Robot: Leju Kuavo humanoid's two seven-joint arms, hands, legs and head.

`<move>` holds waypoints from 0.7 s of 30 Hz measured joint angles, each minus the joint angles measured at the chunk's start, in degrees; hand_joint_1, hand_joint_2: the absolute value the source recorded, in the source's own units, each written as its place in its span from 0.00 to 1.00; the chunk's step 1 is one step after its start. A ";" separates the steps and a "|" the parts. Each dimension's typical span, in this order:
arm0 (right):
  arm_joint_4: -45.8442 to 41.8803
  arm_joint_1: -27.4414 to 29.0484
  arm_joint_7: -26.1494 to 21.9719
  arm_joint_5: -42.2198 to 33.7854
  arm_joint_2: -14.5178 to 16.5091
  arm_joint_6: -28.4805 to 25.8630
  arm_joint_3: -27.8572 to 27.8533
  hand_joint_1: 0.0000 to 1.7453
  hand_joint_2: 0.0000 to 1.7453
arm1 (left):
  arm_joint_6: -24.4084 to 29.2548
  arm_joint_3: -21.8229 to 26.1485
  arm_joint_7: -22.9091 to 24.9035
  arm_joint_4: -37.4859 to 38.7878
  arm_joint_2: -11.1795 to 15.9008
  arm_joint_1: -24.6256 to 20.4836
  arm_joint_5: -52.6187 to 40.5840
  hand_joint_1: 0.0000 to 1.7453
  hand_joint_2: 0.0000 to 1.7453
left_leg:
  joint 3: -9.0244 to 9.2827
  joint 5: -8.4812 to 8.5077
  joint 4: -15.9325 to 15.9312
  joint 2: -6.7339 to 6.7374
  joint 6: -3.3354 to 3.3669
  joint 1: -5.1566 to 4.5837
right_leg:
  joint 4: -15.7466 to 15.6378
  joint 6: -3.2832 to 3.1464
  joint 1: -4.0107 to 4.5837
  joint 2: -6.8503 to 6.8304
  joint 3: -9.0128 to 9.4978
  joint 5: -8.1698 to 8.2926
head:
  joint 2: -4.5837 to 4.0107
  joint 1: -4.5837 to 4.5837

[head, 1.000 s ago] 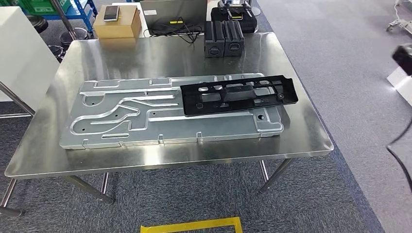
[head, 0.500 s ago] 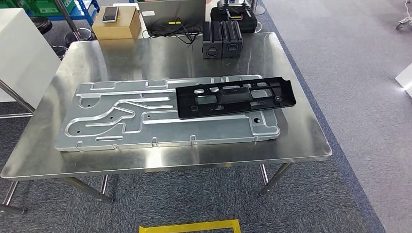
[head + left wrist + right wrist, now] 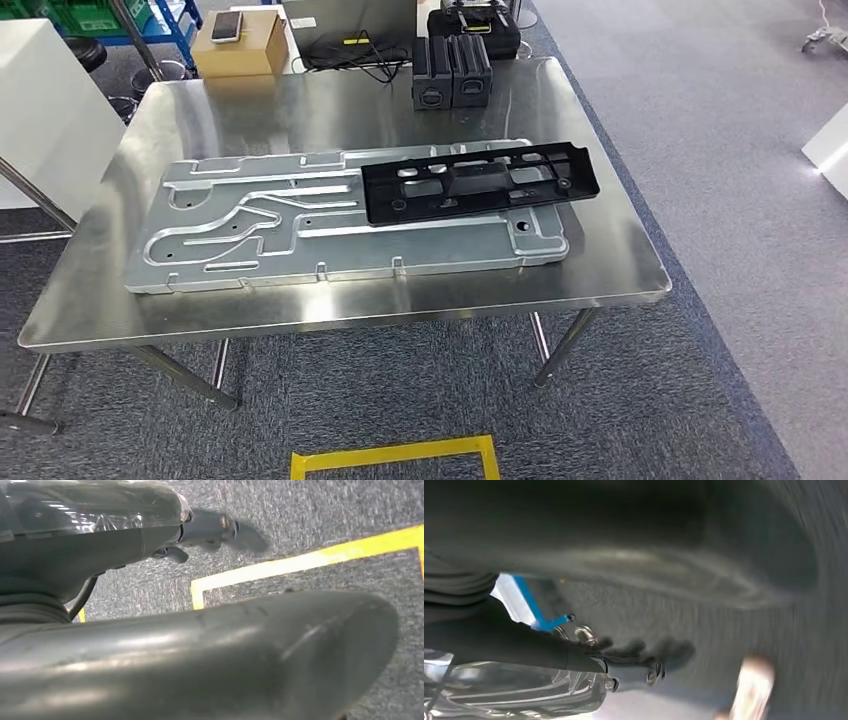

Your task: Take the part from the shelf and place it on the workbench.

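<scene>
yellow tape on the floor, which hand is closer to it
Left, as far as the views tell. The left hand hangs just over the yellow tape's corner; the right hand hangs over blurred grey carpet, beside a blue-and-white thing.

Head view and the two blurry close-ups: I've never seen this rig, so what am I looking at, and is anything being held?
The wide picture is the humanoid robot's own view, looking down at a steel workbench. On it lies a large silver metal plate, with a black plastic part resting on its right end. Two black cases stand at the far edge. The close-ups come from cameras at each wrist; both arms hang over carpet. The left hand seems to hold nothing, though its fingers are hard to read. The right hand is too blurred to judge.
</scene>
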 joint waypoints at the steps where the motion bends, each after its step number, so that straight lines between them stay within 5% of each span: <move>1: 0.43 -0.14 -0.02 0.94 1.95 0.83 0.63 0.00 0.00 | 0.07 -0.03 0.09 -0.02 0.09 -0.18 0.05 0.00 0.00 | -0.77 0.10 0.73 0.00 -0.43 0.05 | -2.78 -0.18 -0.01 0.15 1.72 0.65 | 0.00 0.07; 2: 0.70 -0.28 -0.11 1.26 3.39 1.23 1.08 0.00 0.00 | 0.12 -0.05 0.13 -0.03 0.19 -0.36 0.10 0.00 0.00 | -1.32 0.19 1.42 -0.01 -0.87 0.08 | -4.53 -0.54 0.07 0.31 2.62 0.68 | 0.00 0.11; 6: 1.51 -0.61 -2.18 1.77 7.93 4.99 2.34 0.00 0.00 | 0.39 -0.08 0.02 -0.05 0.39 -0.39 0.46 0.00 0.00 | -2.58 0.57 2.33 -0.10 -2.59 0.58 | -4.58 -2.99 0.89 0.48 0.84 1.92 | 0.00 0.05; 8: 1.70 -0.90 -4.19 3.17 9.80 7.02 3.54 0.00 0.00 | 0.52 -0.07 -0.27 -0.05 0.41 -0.17 0.67 0.00 0.00 | -4.20 -3.78 6.07 -0.16 -3.17 0.92 | -4.72 -3.87 0.97 0.35 -0.74 3.38 | 0.00 -0.01; 10: 1.76 -1.09 -6.17 5.12 11.16 8.14 5.13 0.00 0.00 | 0.45 -0.08 -0.39 -0.05 0.41 -0.22 0.55 0.00 0.00 | -6.03 -9.96 13.40 -0.18 -3.37 1.02 | -4.69 -4.15 1.25 0.32 -2.51 4.78 | 0.00 -0.06; 12: 1.82 -1.26 -7.56 6.64 11.99 9.29 6.75 0.00 0.00 | 0.30 -0.15 -0.03 -0.05 0.40 -0.43 0.14 0.00 0.00 | -5.87 -11.87 18.44 -0.20 -3.26 0.99 | -4.61 -4.18 1.56 0.26 -4.28 6.09 | 0.00 -0.06; 14: 1.86 -1.64 -8.34 7.25 12.50 10.52 8.01 0.00 0.00 | 0.22 -0.21 0.40 -0.05 0.39 -0.60 -0.08 0.00 0.00 | -1.58 -9.44 15.54 -0.22 -2.85 0.85 | -4.56 -4.06 1.70 0.23 -5.79 7.33 | 0.00 -0.06; 17: 1.87 -2.27 -8.69 7.40 12.99 11.36 9.21 0.00 0.00 | 0.21 -0.23 0.57 -0.05 0.39 -1.14 -0.10 0.00 0.00 | 8.27 -8.03 2.52 -0.24 -1.91 0.34 | -4.68 -3.39 1.73 0.23 -6.92 9.12 | 0.00 -0.05; 19: 1.87 -2.50 -8.75 7.40 13.10 11.38 9.72 0.00 0.00 | 0.19 -0.24 0.57 -0.05 0.39 -1.40 -0.10 0.00 0.00 | 10.00 -8.59 -0.95 -0.25 -1.24 -0.04 | -5.13 -2.65 1.64 0.15 -6.89 10.28 | 0.00 -0.03; 21: 1.87 -2.62 -9.31 7.34 13.10 11.37 10.03 0.00 0.00 | 0.09 -0.24 0.56 -0.05 0.36 -1.39 -0.11 0.00 0.00 | 9.17 -7.21 -1.27 -0.12 -0.36 -0.01 | -5.44 -1.97 1.51 0.14 -7.00 10.79 | 0.00 -0.01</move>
